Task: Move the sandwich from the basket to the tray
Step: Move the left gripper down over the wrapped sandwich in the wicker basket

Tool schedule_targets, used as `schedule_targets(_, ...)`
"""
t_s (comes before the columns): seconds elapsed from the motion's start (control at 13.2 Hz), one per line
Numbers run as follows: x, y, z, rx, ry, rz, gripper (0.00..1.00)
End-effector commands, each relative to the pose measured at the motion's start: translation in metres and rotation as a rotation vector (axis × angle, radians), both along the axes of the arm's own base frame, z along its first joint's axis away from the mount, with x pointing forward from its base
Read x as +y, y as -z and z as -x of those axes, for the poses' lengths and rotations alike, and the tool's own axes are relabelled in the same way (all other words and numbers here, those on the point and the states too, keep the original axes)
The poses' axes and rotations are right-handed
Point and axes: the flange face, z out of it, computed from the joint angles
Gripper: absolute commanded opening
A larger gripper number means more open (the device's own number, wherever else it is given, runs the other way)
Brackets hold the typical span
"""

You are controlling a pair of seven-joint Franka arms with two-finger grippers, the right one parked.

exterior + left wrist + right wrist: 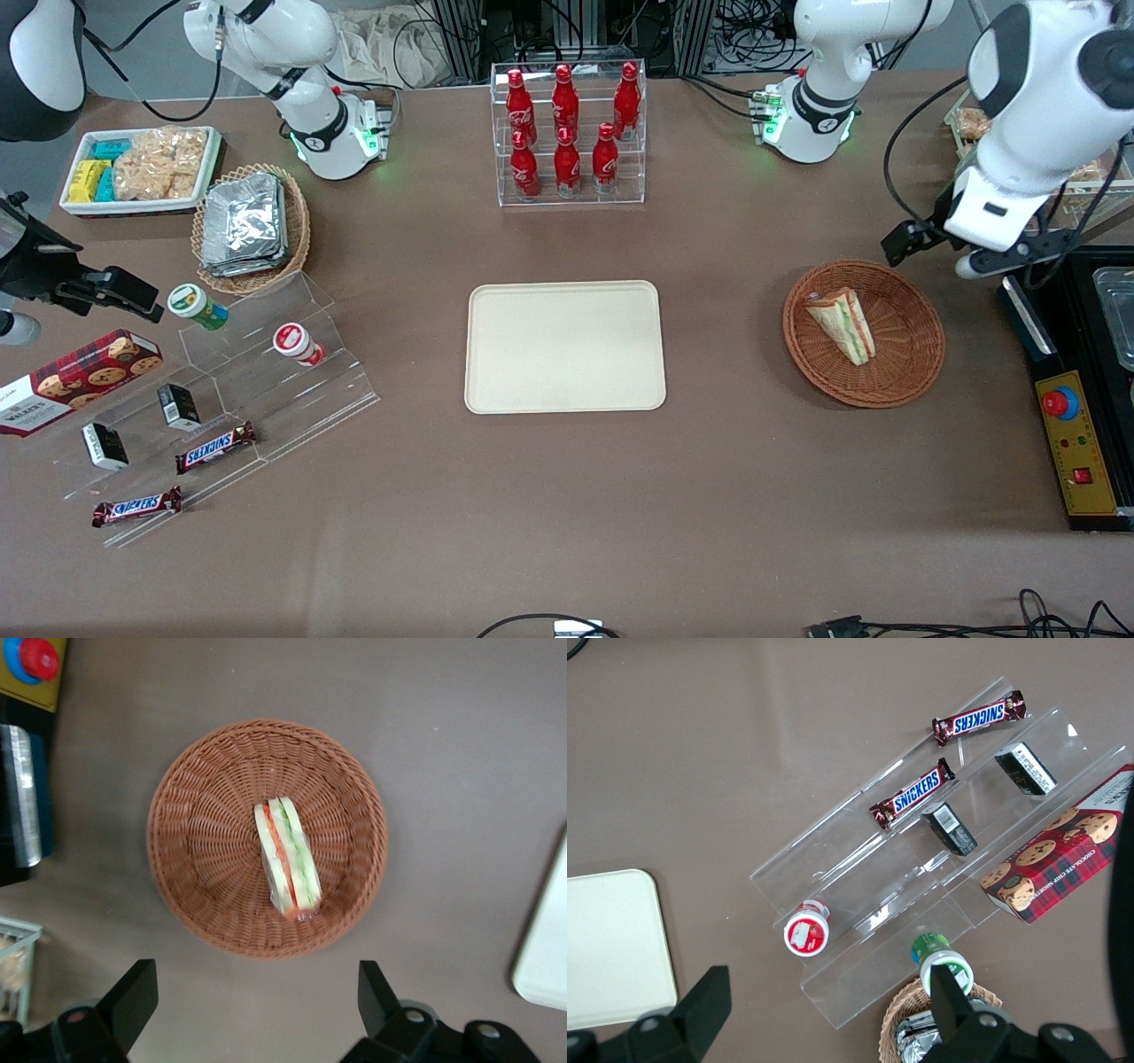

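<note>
The sandwich (843,322) (287,858), a clear-wrapped wedge of pale bread with green and orange layers, lies in the round reddish-brown basket (904,363) (204,824) toward the working arm's end of the table. The cream tray (565,346) (547,948) sits bare at the table's middle. My gripper (966,257) (257,1001) hangs high above the basket, toward the working arm's end. It is open, with the basket and sandwich below its fingers (133,992).
A yellow control box (1076,452) with a red button stands by the basket at the table's end. A clear rack of red bottles (567,133) stands farther from the camera than the tray. Snack shelves (221,399) and a tan foil-packet basket (252,226) lie toward the parked arm's end.
</note>
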Motion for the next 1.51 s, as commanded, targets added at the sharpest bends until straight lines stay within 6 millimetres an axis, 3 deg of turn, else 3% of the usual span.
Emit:
schedule_targets(0.0, 0.004, 0.063, 0.007, -0.016, -0.047, 0.007, 1.0)
schedule_targets(0.38, -0.001, 0.158, -0.014, -0.046, -0.107, 0.044, 1.0)
schedule_targets(0.6, -0.003, 0.206, -0.006, -0.065, -0.107, 0.063, 1.0)
schedule_targets(0.83, -0.003, 0.231, 0.0, -0.058, -0.114, 0.071, 1.0)
schedule_targets(0.98, -0.003, 0.233, 0.002, -0.054, -0.114, 0.071, 0.98)
schedule_targets(1.06, -0.003, 0.235, 0.004, -0.049, -0.114, 0.07, 0.82)
schedule_targets(1.13, -0.003, 0.236, 0.005, -0.046, -0.114, 0.07, 0.46)
schedule_targets(1.21, -0.003, 0.236, 0.006, -0.044, -0.114, 0.07, 0.19)
schedule_targets(1.28, -0.003, 0.236, 0.006, -0.044, -0.114, 0.07, 0.08)
schedule_targets(1.43, -0.003, 0.234, 0.005, -0.047, -0.111, 0.069, 0.08)
